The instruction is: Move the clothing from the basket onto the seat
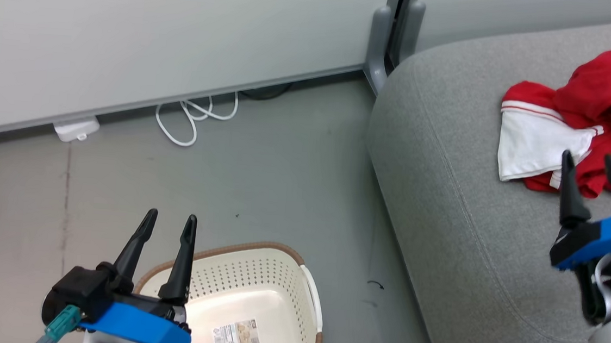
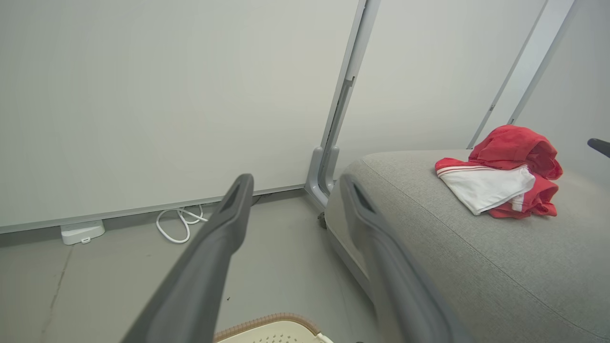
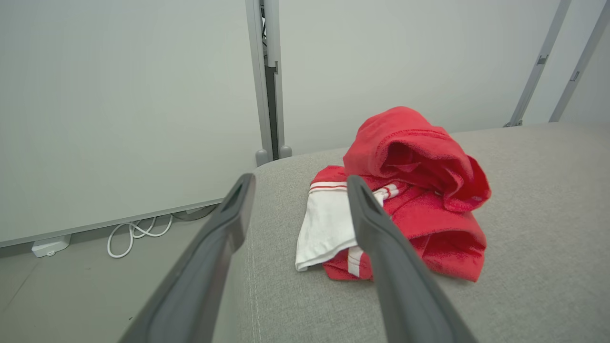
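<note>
- Left tool point(image 1: 173, 214): my jaws stand fully spread with nothing between them. It hangs over the left rim of the basket point(image 1: 253, 276) and carries nothing, because the basket bottom that shows is bare plastic with a paper label point(image 1: 237, 338).
- Right tool point(image 1: 587, 156): spread just as wide and also empty. Its fingers point at the clothing point(image 1: 605, 108) and stop short of the heap.
- Clothing: a bunched red heap with a white panel folded out, lying on the seat point(image 1: 471, 217) well in from the rounded edge that faces the floor point(image 1: 261, 179). I judge it unlikely to slide off. I cannot count the garments in it.
- Basket: upright on the floor, beside the seat's edge but apart from it, which keeps each carry short.
- Judgement: the task looks far from finished. My left tool hides part of the basket, so I cannot confirm that it is empty.
</note>
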{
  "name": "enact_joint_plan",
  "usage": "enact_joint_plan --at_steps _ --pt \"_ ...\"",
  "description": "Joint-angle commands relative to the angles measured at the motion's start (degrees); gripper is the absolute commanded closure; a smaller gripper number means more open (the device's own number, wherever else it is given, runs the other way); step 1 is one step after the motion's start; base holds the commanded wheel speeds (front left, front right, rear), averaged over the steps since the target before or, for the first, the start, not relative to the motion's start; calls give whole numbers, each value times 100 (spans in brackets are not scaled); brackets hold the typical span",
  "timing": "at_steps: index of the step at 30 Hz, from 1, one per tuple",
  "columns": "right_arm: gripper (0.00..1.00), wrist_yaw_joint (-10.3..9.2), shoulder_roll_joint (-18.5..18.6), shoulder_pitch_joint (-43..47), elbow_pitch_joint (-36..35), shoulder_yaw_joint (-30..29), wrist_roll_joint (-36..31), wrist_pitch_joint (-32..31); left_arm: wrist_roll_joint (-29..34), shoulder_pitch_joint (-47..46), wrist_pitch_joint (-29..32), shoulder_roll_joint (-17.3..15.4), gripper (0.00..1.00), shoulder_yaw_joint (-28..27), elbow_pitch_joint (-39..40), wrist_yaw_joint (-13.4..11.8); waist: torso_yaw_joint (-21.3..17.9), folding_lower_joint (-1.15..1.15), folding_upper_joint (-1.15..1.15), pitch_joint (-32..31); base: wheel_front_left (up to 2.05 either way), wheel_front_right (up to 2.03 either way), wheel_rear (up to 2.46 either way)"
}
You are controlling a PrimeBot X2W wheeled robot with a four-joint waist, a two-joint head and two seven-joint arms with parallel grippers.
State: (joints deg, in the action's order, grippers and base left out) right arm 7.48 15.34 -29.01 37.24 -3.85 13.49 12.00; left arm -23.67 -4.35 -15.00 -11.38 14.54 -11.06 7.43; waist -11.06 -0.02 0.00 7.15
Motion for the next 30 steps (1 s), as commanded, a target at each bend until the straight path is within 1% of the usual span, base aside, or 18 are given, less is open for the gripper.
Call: enact_joint_plan --at_steps 1,9,11,15,21,30 --pt "0 3 -66 216 -156 0 -45 -41 22 66 -26 5 0 -43 -8 3 68 2 0 -124 0 0 0" --pt "0 3 -583 1369 -1681 -227 -397 -269 25 214 -27 88 0 -212 -52 3 297 2 0 -289 0 0 0" --pt "0 3 -740 1615 -1985 -269 -493 -283 21 236 -27 100 0 -242 -78 3 387 2 0 -322 0 0 0" --pt "0 3 -928 2024 -2437 -217 -684 -315 98 293 -28 133 0 -401 -152 3 570 2 0 -393 0 0 0" --pt "0 3 -1101 2362 -2720 57 -977 -323 201 367 -27 200 0 -648 -288 4 820 2 0 -483 0 0 0" --pt "0 3 -1212 2558 -2790 278 -1013 -362 222 417 -27 211 0 -909 -450 4 1139 2 0 -537 0 0 0"
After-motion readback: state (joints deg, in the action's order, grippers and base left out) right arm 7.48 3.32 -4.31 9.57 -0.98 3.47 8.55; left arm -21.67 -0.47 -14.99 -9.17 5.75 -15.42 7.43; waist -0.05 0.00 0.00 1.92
